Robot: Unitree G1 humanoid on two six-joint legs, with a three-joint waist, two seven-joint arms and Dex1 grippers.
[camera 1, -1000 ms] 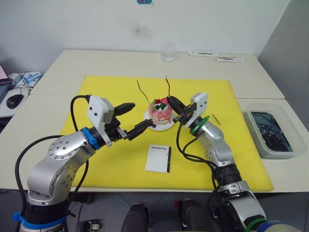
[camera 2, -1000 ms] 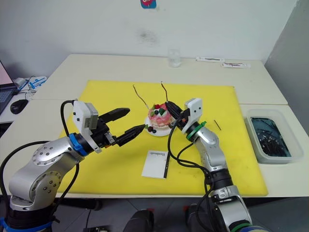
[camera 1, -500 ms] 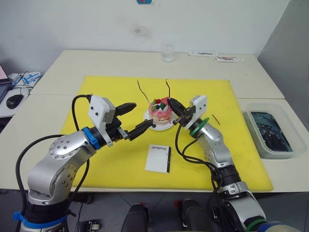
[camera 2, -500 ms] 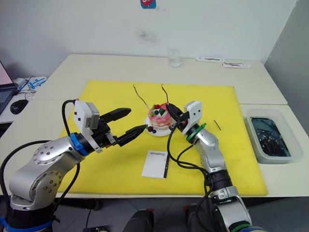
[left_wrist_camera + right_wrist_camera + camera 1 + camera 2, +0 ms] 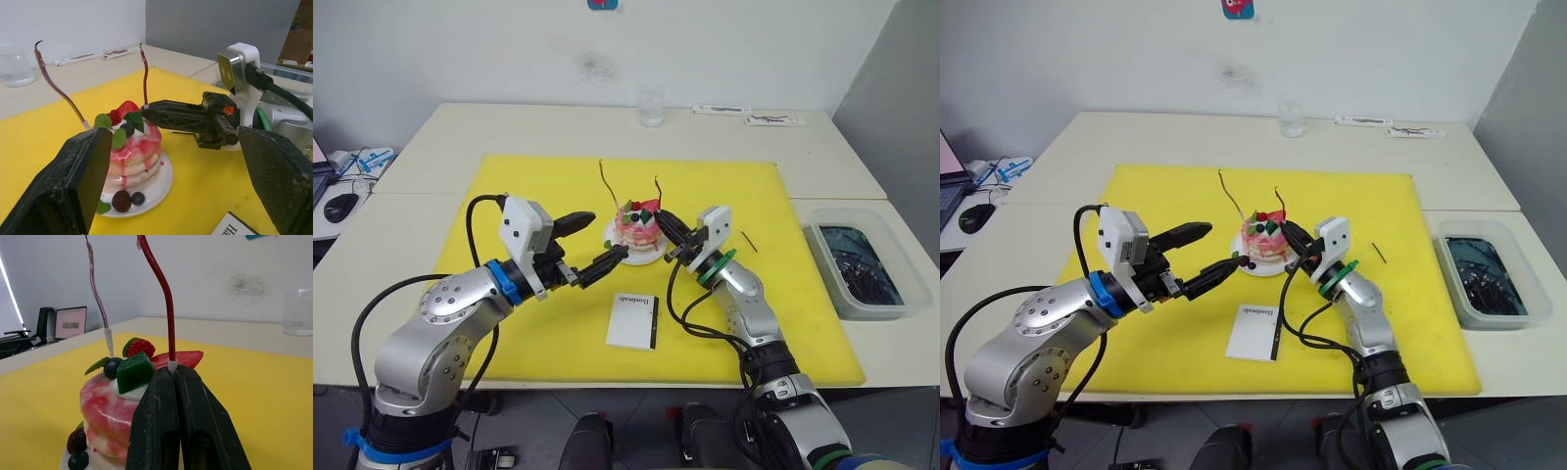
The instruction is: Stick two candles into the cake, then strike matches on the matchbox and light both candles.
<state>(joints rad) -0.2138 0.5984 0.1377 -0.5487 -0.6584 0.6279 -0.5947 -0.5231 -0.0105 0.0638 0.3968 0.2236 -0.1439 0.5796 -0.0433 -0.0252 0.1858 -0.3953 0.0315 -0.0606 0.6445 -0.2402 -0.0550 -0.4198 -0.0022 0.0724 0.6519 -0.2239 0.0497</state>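
The pink-and-white cake (image 5: pixel 637 228) sits on its small white plate (image 5: pixel 648 258) in the middle of the yellow mat. One wavy reddish candle (image 5: pixel 608 187) stands in the cake's left side. My right gripper (image 5: pixel 663 217) is shut on the pale lower end of the second candle (image 5: pixel 167 301), holding it nearly upright at the cake's right top edge. My left gripper (image 5: pixel 605 236) hovers open just left of the plate, holding nothing. The white matchbox (image 5: pixel 633 320) lies flat in front of the cake. A short dark match (image 5: pixel 745 241) lies on the mat to the right.
A clear bin (image 5: pixel 862 270) of dark water stands off the mat's right edge. At the table's far edge are a glass (image 5: pixel 651 108) and two white strips (image 5: pixel 775 119). A mouse and cables (image 5: pixel 347 201) lie on the far left.
My right gripper has brought its candle lower and closer to the cake, and the candle still stands nearly upright. The left gripper stays open beside the plate.
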